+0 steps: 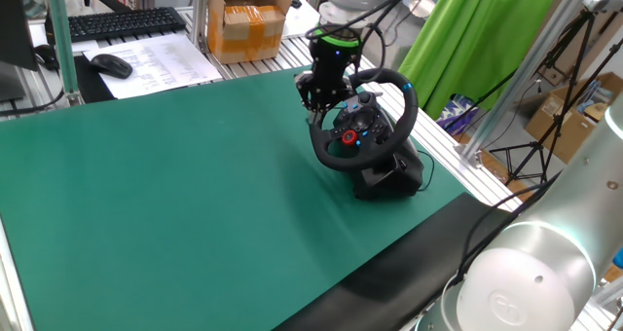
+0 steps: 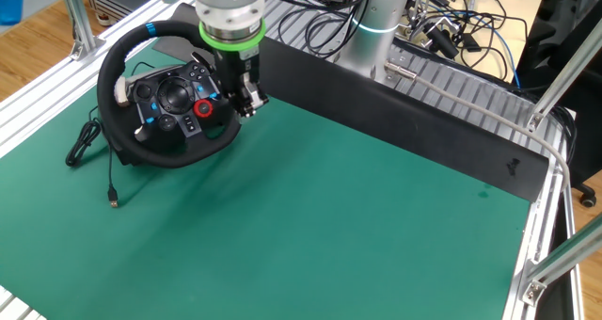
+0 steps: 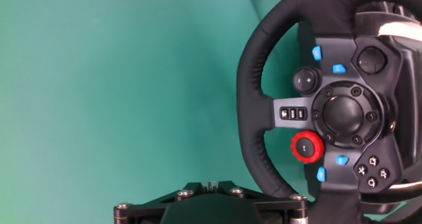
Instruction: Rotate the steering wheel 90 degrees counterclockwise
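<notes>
The steering wheel point(image 1: 362, 127) stands upright on its black base point(image 1: 394, 175) at the far right of the green mat. It also shows in the other fixed view point(image 2: 169, 99) and fills the right side of the hand view point(image 3: 343, 112). Its blue stripe point(image 2: 150, 28) sits at the top of the rim. The red knob point(image 3: 305, 147) is beside the hub. My gripper point(image 2: 249, 104) hangs just outside the rim's side, close to it, and holds nothing. From the first fixed view the gripper point(image 1: 313, 102) is left of the wheel. The hand view shows the gripper's closed fingertips at the bottom edge.
The wheel's cable point(image 2: 89, 141) trails over the mat beside it. A cardboard box point(image 1: 248, 24), a keyboard point(image 1: 117, 21), a mouse point(image 1: 112, 65) and papers lie beyond the mat. Aluminium frame posts point(image 1: 506, 88) stand at the table's edge.
</notes>
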